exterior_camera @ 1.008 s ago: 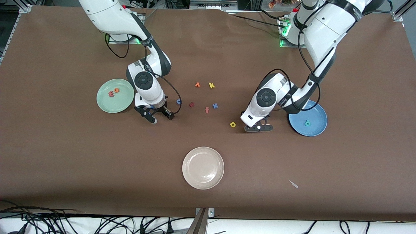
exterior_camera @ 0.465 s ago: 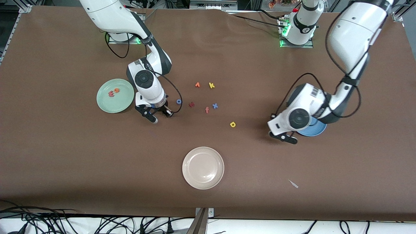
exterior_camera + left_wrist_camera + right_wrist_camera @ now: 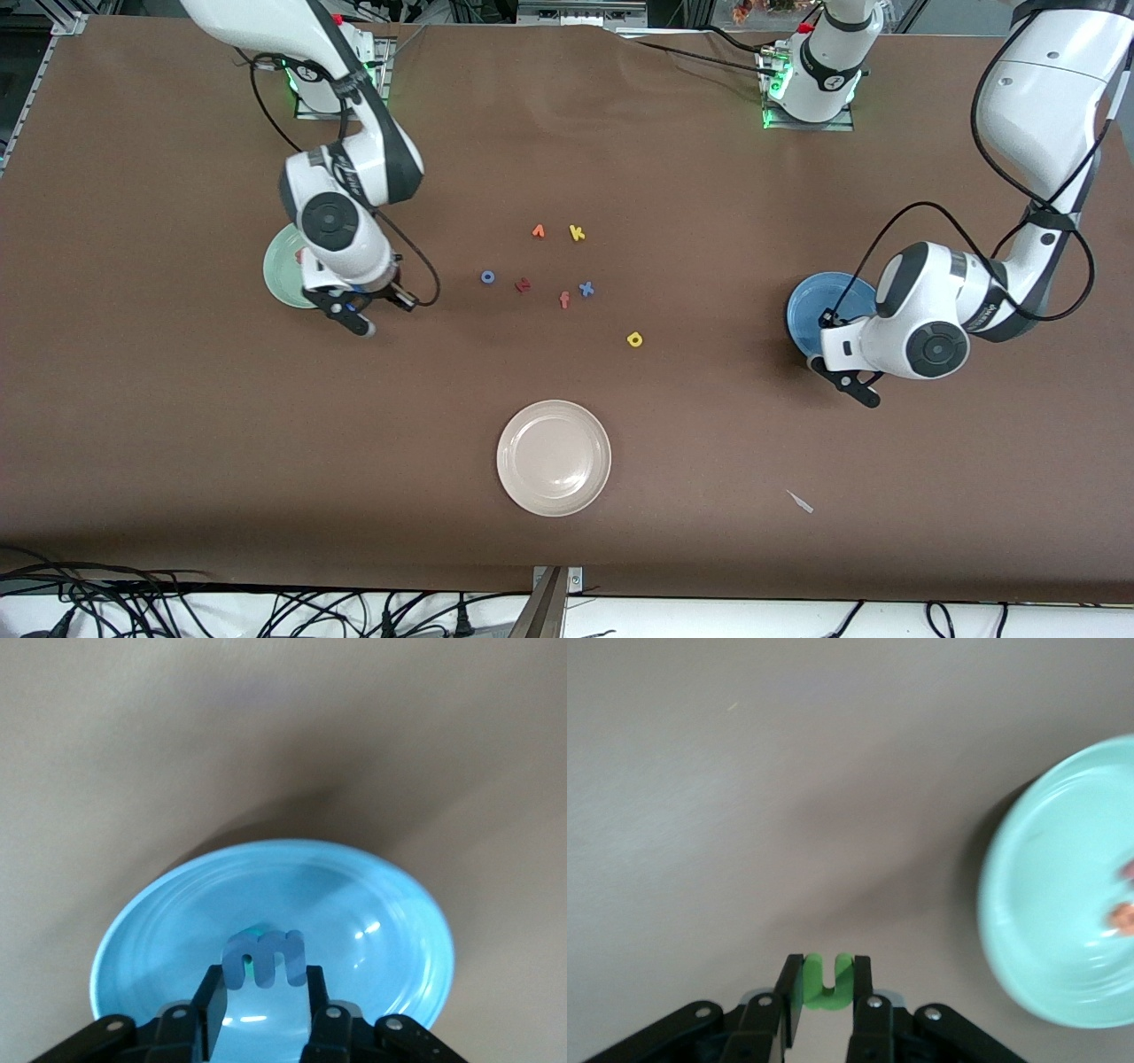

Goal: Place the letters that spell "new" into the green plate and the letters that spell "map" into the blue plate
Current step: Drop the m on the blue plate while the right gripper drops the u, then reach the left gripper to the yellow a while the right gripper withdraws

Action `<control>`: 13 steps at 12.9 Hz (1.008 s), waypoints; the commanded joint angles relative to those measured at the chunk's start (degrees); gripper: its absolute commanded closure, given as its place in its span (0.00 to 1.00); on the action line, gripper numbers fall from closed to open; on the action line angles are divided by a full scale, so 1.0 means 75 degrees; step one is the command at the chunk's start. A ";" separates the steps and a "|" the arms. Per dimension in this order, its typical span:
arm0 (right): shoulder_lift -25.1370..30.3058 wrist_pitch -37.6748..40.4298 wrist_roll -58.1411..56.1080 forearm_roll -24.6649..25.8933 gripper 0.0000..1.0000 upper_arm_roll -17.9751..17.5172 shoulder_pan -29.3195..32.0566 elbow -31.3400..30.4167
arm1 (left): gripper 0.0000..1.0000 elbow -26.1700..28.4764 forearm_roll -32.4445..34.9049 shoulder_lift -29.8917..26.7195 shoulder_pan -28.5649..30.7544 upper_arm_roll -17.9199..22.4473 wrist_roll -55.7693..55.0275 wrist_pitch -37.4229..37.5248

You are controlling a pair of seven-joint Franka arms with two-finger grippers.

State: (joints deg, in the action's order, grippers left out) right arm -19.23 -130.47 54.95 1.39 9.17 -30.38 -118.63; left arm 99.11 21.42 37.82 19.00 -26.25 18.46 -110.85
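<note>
two white robot arms work over a brown table (image 3: 177, 425). the right gripper (image 3: 828, 992) is closed on the green "n" (image 3: 827, 985), pinched between its two black fingers (image 3: 791, 992), and hangs over bare table just beside the green plate (image 3: 276, 270), at the right arm's end. much of that pale mint plate is covered by the arm; two small reddish shapes at its edge in the right wrist view may be the orange "e" and the red "w", but they are too smeared to tell.

the left gripper (image 3: 264, 988) is clamped on the blue "m" (image 3: 264, 958), held upright over the blue plate (image 3: 811, 306) at the left arm's end. a speck of teal shows in the plate just past the "m".

the yellow "a" (image 3: 634, 339) lies on the table between the loose letters mid-table and the blue plate. a cream plate (image 3: 554, 457) sits nearer the front camera.
</note>
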 commanded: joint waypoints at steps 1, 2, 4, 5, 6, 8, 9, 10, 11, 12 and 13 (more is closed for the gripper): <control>0.0768 -0.0007 -0.1052 -0.0057 0.98 0.0532 -0.0051 -0.1147 | 0.00 0.0075 0.0110 -0.0144 -0.0037 -0.0098 0.0060 0.0236; 0.0933 -0.0076 -0.1486 -0.0057 0.98 0.0813 -0.0051 -0.1534 | 0.00 0.0005 0.0051 -0.0168 -0.0060 -0.0109 -0.0023 0.0399; 0.1028 -0.0403 -0.1911 -0.0068 0.94 0.1085 -0.0051 -0.2028 | 0.00 0.0004 -0.0264 -0.0203 -0.0223 -0.0284 -0.1351 0.0401; 0.0993 -0.0556 -0.1924 -0.0068 0.74 0.1085 -0.0051 -0.2134 | 0.00 -0.0019 -0.0451 -0.0168 -0.0271 -0.0540 -0.2113 0.0354; 0.0970 -0.0557 -0.1924 -0.0068 0.32 0.1085 -0.0051 -0.2135 | 0.00 -0.0043 -0.0674 -0.0110 -0.0306 -0.0705 -0.2829 0.0215; 0.1051 -0.0522 -0.1982 -0.0068 0.00 0.1225 -0.0051 -0.2042 | 0.00 -0.0043 -0.0852 -0.0051 -0.0784 -0.0801 -0.3874 -0.0347; 0.1214 -0.0499 -0.2006 -0.0091 0.00 0.1238 -0.0051 -0.1984 | 0.00 -0.0043 -0.0840 0.0019 -0.0995 -0.0801 -0.4436 -0.0570; 0.1436 -0.0499 -0.1994 -0.0092 0.00 0.1226 -0.0051 -0.1960 | 0.00 -0.0043 -0.0840 0.0089 -0.1183 -0.0801 -0.4917 -0.0839; 0.1682 -0.0464 -0.2052 -0.0080 0.00 0.1226 -0.0051 -0.1936 | 0.00 -0.0043 -0.0840 0.0136 -0.1417 -0.0801 -0.5374 -0.1062; 0.1940 -0.0324 -0.2401 -0.0092 0.00 0.1284 -0.0051 -0.1936 | 0.00 -0.0066 -0.0840 0.0230 -0.1582 -0.0801 -0.5866 -0.1284; 0.2163 -0.0207 -0.3124 -0.0092 0.00 0.1610 -0.0051 -0.1727 | 0.00 -0.0101 -0.0840 0.0300 -0.1781 -0.0789 -0.6265 -0.1472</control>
State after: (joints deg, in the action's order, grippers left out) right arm -8.05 -134.15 38.34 1.39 18.31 -30.41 -131.92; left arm 99.05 16.23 39.03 7.48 -32.61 -23.86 -119.70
